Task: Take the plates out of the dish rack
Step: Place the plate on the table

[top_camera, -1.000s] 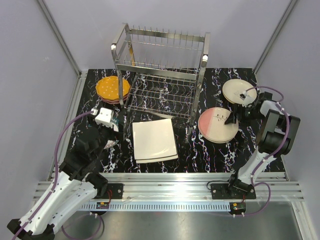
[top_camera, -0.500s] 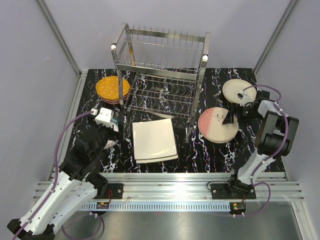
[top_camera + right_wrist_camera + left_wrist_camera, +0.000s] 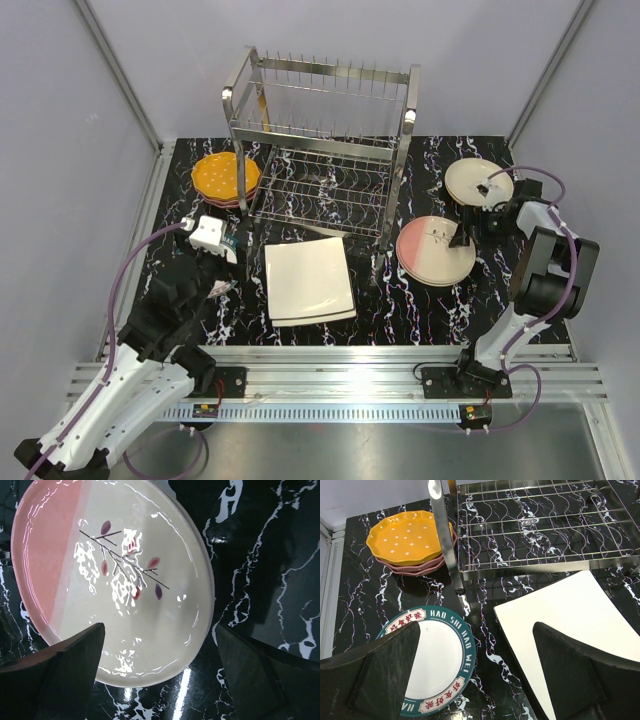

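A pink-and-cream plate [image 3: 120, 580] painted with a thin branch and small leaves lies flat on the black marbled table [image 3: 265, 555]. The right gripper [image 3: 160, 627] hangs above its rim with dark fingers [image 3: 65, 675] spread wide. One finger is over the plate's edge, the other over the table beside it.

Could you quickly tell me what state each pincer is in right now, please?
Left pincer: open, holding nothing.
Right pincer: open, holding nothing, above the pink-and-cream plate.
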Motion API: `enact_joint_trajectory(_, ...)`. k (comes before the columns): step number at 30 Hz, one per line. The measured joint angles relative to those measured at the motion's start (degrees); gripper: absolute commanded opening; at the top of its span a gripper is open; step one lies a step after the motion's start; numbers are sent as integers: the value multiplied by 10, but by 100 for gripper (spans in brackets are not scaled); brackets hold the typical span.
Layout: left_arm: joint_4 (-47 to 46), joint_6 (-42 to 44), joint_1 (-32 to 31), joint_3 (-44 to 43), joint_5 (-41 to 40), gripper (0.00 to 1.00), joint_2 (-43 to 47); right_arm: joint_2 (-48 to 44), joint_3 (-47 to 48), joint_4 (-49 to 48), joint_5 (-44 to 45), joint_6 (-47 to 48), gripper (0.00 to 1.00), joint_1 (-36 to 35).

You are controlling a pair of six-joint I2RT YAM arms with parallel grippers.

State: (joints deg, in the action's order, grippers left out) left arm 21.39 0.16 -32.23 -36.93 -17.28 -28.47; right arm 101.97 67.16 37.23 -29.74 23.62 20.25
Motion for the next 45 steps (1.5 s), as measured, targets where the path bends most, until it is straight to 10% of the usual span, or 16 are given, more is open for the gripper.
enact_joint_trajectory(14, 0, -3, 0, 0, 0, 99, 0, -42, -9, -23, 43, 8, 100, 0)
enact_joint_trajectory(27, 0, -44, 20, 0, 2, 99, -5, -341, -45, -72, 116, -41, 100, 1)
enact_joint_trajectory(45, 39, -138, 248, -13, 25, 99, -106, -514, -115, -50, 119, -113, 100, 0)
